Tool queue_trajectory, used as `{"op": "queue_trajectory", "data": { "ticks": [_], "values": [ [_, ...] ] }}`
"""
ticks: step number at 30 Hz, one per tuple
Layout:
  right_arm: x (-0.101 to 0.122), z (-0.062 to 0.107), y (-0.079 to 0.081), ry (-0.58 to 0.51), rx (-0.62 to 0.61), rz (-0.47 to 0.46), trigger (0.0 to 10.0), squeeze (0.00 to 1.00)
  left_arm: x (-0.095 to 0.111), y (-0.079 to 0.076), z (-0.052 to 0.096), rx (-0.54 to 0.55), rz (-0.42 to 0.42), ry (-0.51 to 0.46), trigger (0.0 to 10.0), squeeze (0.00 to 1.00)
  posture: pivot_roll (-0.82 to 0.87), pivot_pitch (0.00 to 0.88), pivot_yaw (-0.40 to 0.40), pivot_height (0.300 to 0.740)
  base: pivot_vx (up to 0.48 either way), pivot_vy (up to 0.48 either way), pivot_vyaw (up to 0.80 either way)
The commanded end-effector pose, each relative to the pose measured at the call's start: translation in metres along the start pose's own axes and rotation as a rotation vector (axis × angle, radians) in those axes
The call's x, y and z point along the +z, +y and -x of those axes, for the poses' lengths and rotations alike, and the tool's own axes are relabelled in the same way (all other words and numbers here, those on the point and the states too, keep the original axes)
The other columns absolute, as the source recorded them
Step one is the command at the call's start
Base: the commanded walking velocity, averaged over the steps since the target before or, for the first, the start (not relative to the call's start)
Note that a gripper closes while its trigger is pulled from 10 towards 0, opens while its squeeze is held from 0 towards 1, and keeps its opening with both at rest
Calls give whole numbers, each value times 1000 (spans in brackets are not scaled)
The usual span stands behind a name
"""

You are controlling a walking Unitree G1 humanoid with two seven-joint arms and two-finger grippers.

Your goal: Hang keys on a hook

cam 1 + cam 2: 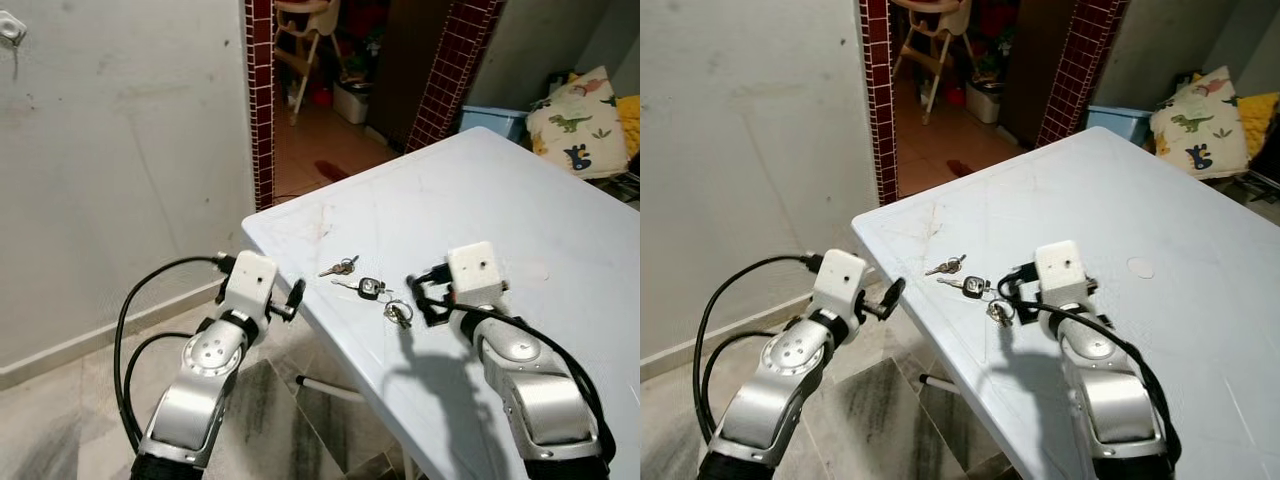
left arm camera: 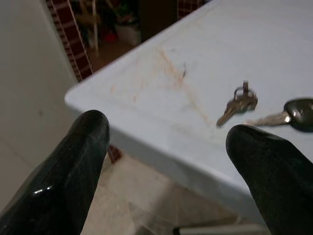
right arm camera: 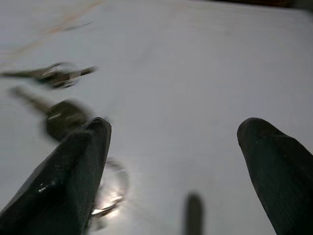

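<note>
Currently keys (image 1: pixel 368 288) lie loose near the white table's (image 1: pixel 560 230) near-left corner. Right gripper (image 1: pixel 420 297) spread wide, low just right of them; left gripper (image 1: pixel 296 298) spread, off the table edge

I am finding no legible text, label, brand, number or sign in any view. The black key head (image 1: pixel 371 287) is showing a small pale mark, but it is too small for me to read. The cushion (image 1: pixel 580 124) is carrying dinosaur pictures only, no lettering.
</note>
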State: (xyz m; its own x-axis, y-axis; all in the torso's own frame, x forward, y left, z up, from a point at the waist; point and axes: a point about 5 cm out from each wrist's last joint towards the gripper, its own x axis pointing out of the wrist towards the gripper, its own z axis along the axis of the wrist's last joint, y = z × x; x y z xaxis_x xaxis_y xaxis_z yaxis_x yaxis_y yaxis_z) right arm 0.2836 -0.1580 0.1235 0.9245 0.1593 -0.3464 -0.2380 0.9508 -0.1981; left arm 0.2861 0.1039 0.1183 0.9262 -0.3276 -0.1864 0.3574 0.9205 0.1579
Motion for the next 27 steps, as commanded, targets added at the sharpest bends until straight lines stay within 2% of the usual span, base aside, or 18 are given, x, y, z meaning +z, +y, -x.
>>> {"op": "queue_trajectory", "data": {
  "ticks": [1,7,14,19,24,27],
  "values": [
    [-6,0,1,34,38,19,10000,0,4,-2,-2,-12,-43,-11,10000,0,40,0,-58,740,0,0,0],
    [-7,-3,-1,48,51,31,10000,0,-5,4,5,6,-80,8,10000,0,49,0,-64,740,0,0,0],
    [-13,-3,-3,98,77,108,10000,0,-19,16,19,48,-96,58,10000,0,61,0,-79,740,0,0,0],
    [-16,-3,-3,116,88,141,10000,0,-24,21,24,69,-101,73,10000,0,62,0,-82,740,0,0,0],
    [-18,-3,-1,125,93,213,10000,0,-23,21,24,68,-99,74,10000,0,62,1,-81,740,0,0,0],
    [-19,-4,-3,132,74,219,10000,0,-22,21,24,66,-98,71,10000,0,58,3,-80,740,0,0,0]
  ]
}}
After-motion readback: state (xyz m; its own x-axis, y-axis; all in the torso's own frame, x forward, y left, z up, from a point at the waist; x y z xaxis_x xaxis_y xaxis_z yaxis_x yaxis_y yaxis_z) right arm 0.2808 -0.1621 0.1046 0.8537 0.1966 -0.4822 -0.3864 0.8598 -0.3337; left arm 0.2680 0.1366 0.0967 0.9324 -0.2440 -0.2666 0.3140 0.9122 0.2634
